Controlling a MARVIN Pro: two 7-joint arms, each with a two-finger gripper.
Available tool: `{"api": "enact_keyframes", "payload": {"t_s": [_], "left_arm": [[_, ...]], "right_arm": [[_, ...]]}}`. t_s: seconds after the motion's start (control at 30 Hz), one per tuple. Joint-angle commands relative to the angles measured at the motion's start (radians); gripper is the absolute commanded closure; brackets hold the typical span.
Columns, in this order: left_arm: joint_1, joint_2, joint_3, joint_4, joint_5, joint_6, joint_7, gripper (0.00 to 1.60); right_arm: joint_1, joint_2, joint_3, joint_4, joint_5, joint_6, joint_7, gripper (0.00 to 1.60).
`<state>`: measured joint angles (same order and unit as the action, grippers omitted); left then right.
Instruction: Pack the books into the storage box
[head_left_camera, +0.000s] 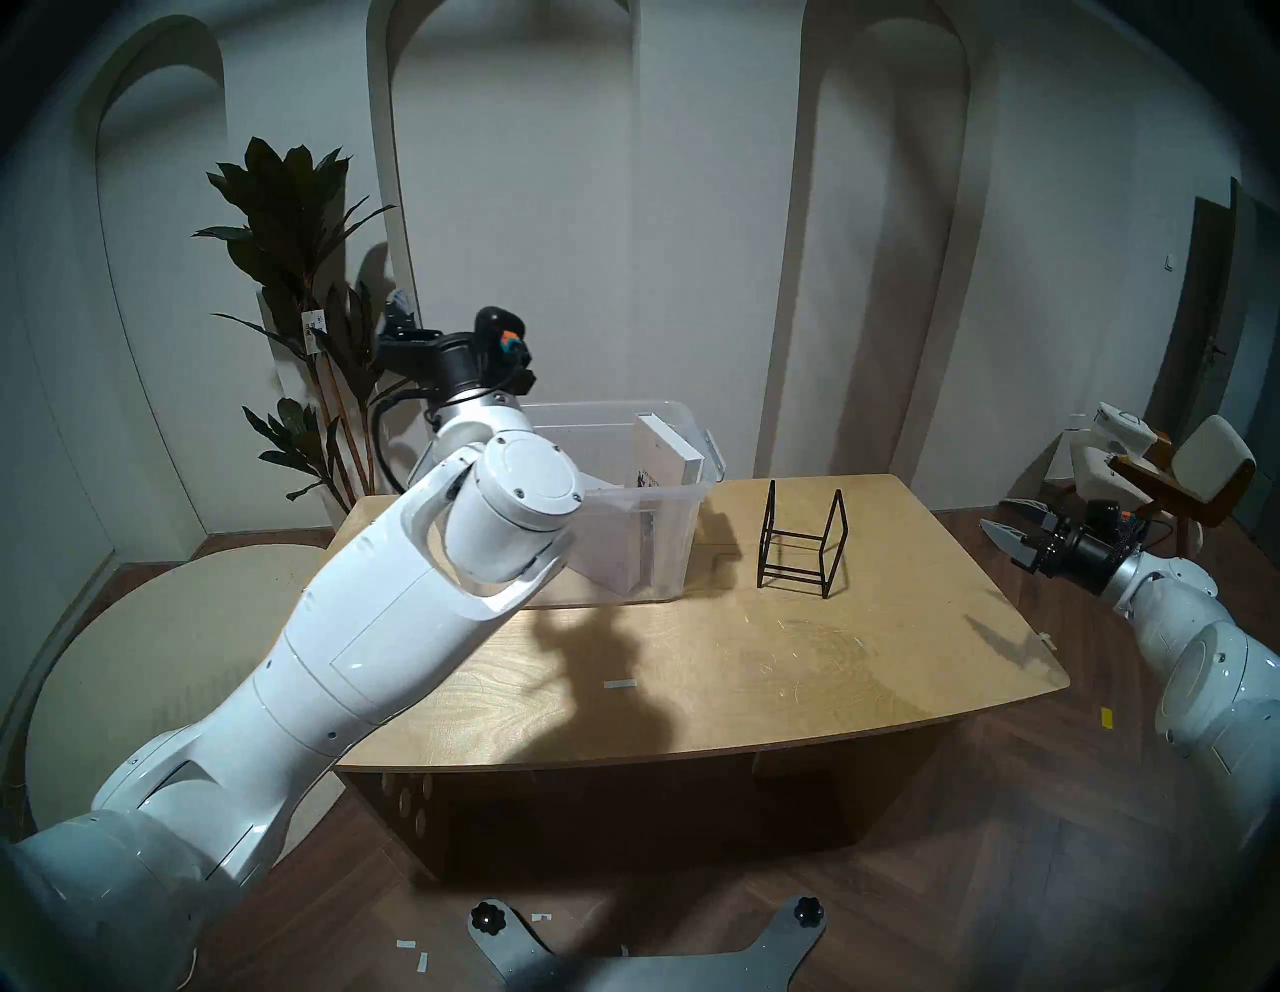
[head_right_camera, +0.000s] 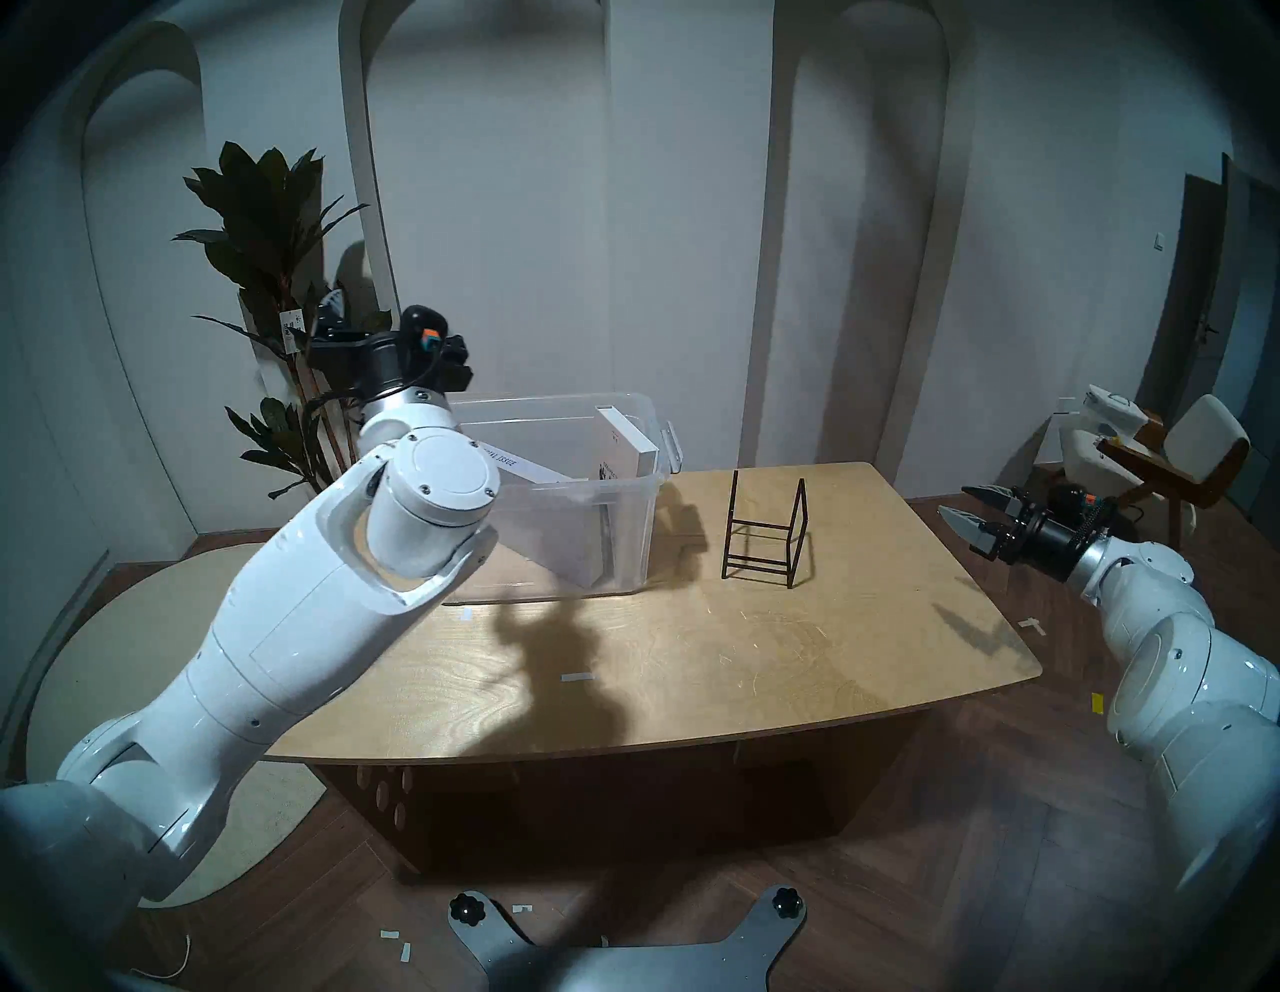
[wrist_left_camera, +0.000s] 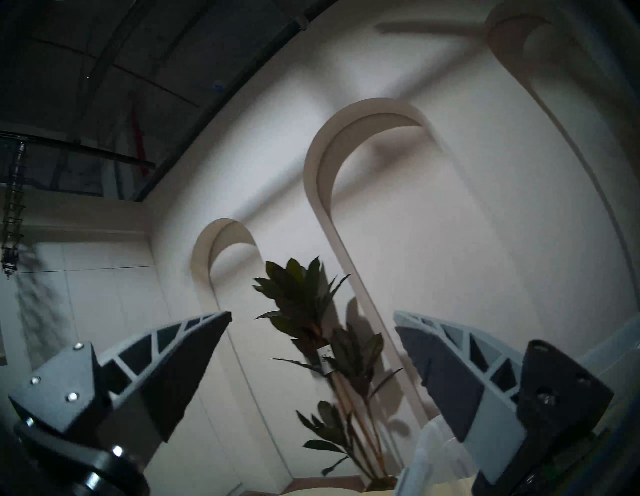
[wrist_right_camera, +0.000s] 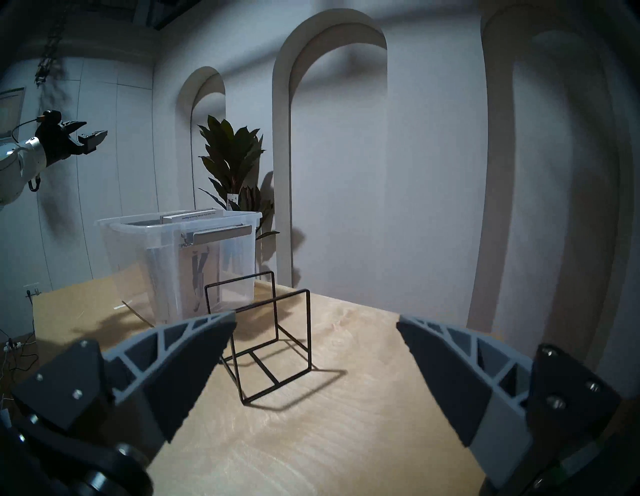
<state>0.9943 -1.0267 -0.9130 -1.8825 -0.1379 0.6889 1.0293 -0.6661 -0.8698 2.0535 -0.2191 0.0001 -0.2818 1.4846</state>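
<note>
Both books (head_left_camera: 665, 450) stand inside the storage box (head_left_camera: 682, 554) (both tools open, empty).

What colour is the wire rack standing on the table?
Black: the wire rack is a thin, empty black frame, clearest in the right wrist view.

Clear plastic storage box (head_left_camera: 665, 554) sits on the table's far left part, lid off, latch handle on its right end. Both books are inside. White book (head_left_camera: 668, 454) with dark cover graphics stands upright against the right end wall. Pale grey book (head_right_camera: 526, 467), "ISSUE" readable on its spine, leans tilted beside it.
</note>
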Motion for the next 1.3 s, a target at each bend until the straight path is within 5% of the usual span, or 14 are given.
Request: {"api": "enact_keyframes", "payload": {"t_s": [0.0,0.43,1.27], "left_arm": [[0.095,0.118,-0.049,-0.104,0.001,0.021,0.018,0.00],[0.170,0.178,-0.090,-0.141,-0.015,0.029,0.029,0.00],[0.261,0.240,-0.189,-0.171,-0.123,-0.065,0.024,0.00]], "right_arm": [[0.079,-0.045,0.011,-0.058,0.035,-0.006,-0.001,0.00],[0.125,-0.069,0.023,-0.143,0.088,0.037,-0.001,0.00],[-0.022,-0.126,-0.071,-0.407,0.180,0.293,-0.001,0.00]]}}
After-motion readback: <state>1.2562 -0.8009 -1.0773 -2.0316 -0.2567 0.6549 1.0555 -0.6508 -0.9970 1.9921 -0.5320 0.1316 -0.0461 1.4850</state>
